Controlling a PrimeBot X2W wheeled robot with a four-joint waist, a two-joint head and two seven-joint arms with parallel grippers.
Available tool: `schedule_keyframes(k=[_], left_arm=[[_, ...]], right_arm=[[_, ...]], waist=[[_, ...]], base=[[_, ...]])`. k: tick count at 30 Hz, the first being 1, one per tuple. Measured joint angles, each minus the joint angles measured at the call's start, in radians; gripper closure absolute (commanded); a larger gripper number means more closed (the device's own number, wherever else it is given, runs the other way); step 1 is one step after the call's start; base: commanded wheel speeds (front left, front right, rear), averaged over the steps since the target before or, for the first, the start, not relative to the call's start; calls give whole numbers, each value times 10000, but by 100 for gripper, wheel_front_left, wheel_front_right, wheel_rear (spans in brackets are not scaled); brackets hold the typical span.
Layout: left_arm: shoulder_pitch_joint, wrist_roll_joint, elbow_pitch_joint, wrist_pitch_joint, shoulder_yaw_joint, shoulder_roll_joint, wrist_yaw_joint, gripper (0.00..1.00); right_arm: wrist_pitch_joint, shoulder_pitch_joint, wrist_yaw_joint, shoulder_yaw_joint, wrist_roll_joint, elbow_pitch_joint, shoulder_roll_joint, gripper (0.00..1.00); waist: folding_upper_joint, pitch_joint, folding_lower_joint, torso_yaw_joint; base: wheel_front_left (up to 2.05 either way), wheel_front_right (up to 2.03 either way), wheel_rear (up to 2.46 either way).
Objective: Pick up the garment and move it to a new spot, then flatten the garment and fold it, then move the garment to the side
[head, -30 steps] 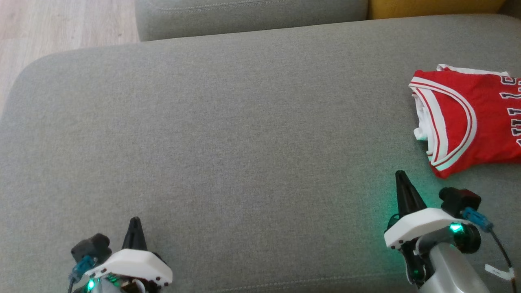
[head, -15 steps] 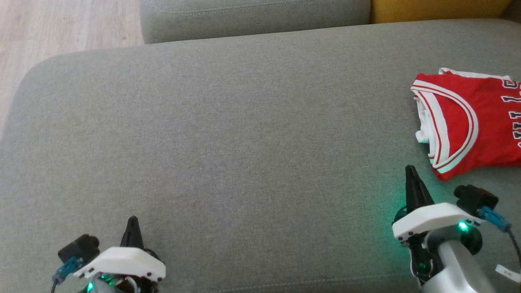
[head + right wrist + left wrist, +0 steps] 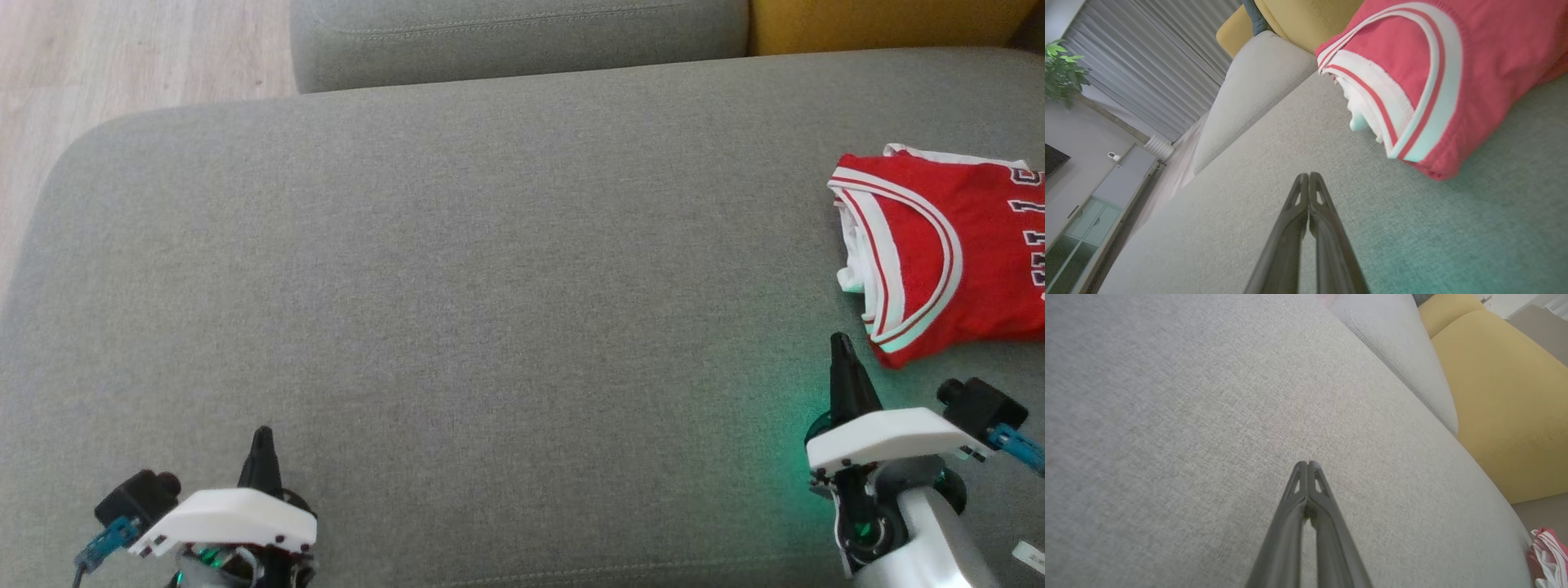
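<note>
One folded red jersey [image 3: 939, 253] is lying at a grey sofa seat's [image 3: 490, 245] right end.
Two claws are sitting pinched closed and empty: left gripper [image 3: 262, 437] well apart, right gripper [image 3: 841, 347] near the jersey.

Grey sofa [image 3: 490, 286], pale wood floor [image 3: 122, 57]

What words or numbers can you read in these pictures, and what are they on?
White letters with dark outlines on the folded red and white sports jersey: sideways, cut off by the picture's edge, cannot be read.
Small white tag in the head view's lower right corner: too small to read.
No other writing can be made out.
</note>
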State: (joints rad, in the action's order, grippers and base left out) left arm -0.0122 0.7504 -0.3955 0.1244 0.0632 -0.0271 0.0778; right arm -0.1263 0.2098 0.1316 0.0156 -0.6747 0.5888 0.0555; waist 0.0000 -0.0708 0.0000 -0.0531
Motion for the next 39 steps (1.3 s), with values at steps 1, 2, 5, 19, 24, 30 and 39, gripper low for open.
schedule_keyframes(k=[1,2,5,19,24,30,39], left_arm=[[-4,105,17,-10,-27,0,0,100],[-11,199,25,-17,-46,0,-4,100],[-28,510,46,-102,-96,-2,-92,100],[-128,1979,247,-537,-332,-6,-439,100],[-131,2499,341,-673,-428,-8,-577,100],[-137,3124,393,-851,-485,-8,-711,100],[-184,4169,535,-1135,-711,-13,-963,100]], right_arm=[[38,1,0,-13,-111,-44,-2,100],[46,1,0,-25,-222,-94,-2,100],[150,0,0,-102,-577,-217,-4,100],[537,-291,0,-341,-2151,-721,-35,100],[656,-365,0,-451,-2715,-913,-42,100],[842,-384,0,-552,-3398,-1133,-46,100],[1168,-593,0,-729,-4527,-1507,-54,100]], waist=[[0,8,0,7],[0,16,0,13],[0,42,0,33],[0,158,0,124],[0,200,0,157],[0,250,0,197],[0,335,0,262]], base=[[0,0,0],[0,0,0],[0,0,0],[0,0,0],[0,0,0],[0,0,0],[0,0,0]])
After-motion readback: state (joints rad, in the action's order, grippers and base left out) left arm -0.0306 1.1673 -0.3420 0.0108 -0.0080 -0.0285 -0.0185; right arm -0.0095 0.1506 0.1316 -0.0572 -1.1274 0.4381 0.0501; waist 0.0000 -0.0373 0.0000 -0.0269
